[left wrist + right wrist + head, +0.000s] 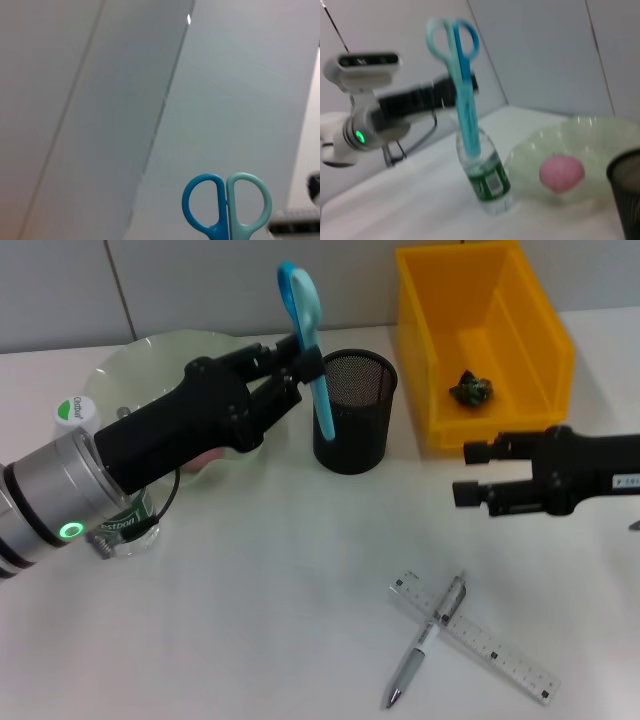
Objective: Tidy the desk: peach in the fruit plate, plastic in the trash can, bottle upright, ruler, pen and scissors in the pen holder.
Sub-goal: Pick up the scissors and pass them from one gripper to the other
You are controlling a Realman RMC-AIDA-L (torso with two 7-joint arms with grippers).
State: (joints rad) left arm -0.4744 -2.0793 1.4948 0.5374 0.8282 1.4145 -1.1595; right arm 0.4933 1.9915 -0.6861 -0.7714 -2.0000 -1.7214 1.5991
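My left gripper (303, 368) is shut on blue scissors (303, 300) and holds them upright, handles up. Their tips hang in the air, clear of the black mesh pen holder (358, 415). The handles show in the left wrist view (227, 207). My right gripper (474, 472) is open and empty, in front of the yellow bin (440, 360). Crumpled plastic (472, 388) lies in that bin. A pen (427, 640) lies across a clear ruler (480, 638) at the front. The bottle (487, 175) stands upright. The peach (561, 172) lies in the glass fruit plate (592, 132).
The fruit plate (150, 355) is at the back left, partly behind my left arm. The bottle's white cap (75, 412) shows to its left. The pen holder stands between the plate and the bin.
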